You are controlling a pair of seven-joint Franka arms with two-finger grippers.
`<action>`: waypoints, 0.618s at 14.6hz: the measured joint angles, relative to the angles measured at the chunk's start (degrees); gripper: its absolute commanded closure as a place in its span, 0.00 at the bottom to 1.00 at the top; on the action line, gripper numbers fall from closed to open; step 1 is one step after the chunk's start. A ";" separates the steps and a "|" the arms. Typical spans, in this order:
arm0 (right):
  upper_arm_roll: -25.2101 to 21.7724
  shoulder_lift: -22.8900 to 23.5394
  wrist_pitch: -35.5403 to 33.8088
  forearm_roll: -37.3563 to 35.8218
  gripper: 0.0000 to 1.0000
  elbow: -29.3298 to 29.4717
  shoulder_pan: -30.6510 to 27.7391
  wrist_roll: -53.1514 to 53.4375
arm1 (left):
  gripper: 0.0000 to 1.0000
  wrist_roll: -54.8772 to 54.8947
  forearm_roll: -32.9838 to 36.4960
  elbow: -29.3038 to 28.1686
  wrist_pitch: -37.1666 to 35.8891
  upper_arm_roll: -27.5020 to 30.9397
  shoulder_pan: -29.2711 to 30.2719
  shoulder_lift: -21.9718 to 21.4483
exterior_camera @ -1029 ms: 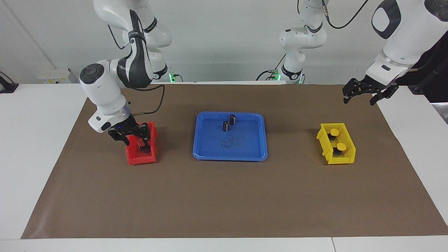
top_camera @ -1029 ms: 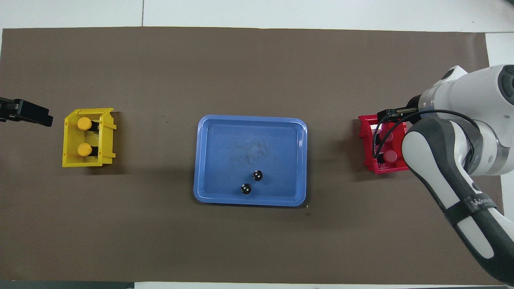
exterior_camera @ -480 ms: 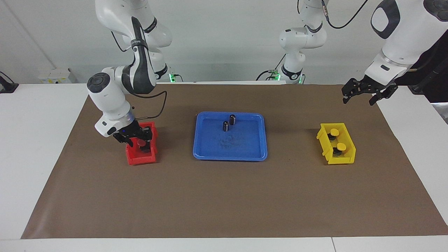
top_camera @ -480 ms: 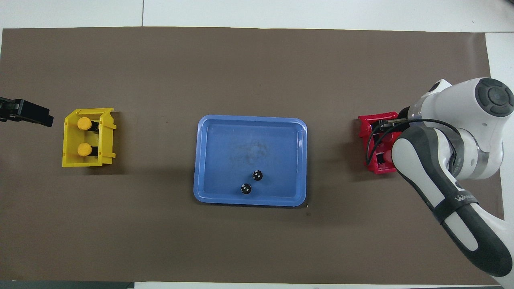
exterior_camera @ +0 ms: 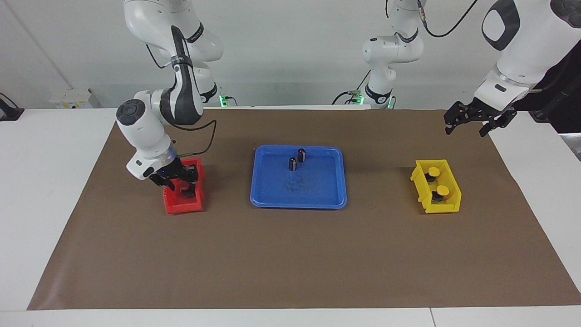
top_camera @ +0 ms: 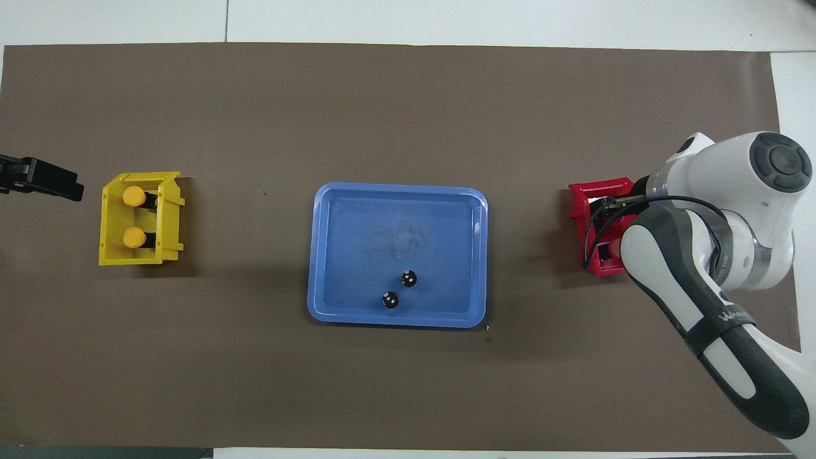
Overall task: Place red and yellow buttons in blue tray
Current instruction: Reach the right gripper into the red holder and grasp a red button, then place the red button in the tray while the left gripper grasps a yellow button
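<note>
Red bin [exterior_camera: 182,207] pick, counter's [exterior_camera: 290,263] right-arm end.
Right end effector [exterior_camera: 180,180] at red button [exterior_camera: 184,185], grip unclear; left end effector [exterior_camera: 470,123] wide open over counter corner.

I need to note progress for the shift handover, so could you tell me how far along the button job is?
Nothing is done: the blue tray holds only two dark cylinders. In hand: the right gripper is down in the red bin, around a red button. Left: both yellow buttons sit in the yellow bin; the left gripper waits, open, above the mat near it.
</note>
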 measured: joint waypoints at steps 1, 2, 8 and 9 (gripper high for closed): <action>0.00 0.00 0.40 0.00 0.33 -0.29 0.00 -0.13 | 0.00 0.00 0.00 0.00 0.00 0.04 0.01 0.00; 0.00 -0.02 0.75 0.00 0.39 -0.55 0.00 -0.51 | 0.00 0.00 0.00 0.00 0.00 0.06 0.02 0.00; 0.00 -0.33 0.40 -0.01 0.71 -0.96 0.00 -1.25 | 0.00 -0.03 0.21 0.00 0.00 0.14 0.02 0.00; 0.00 -0.45 -1.71 -0.04 0.71 0.19 0.00 -1.37 | 0.00 -0.05 0.68 0.00 0.00 0.16 0.03 0.00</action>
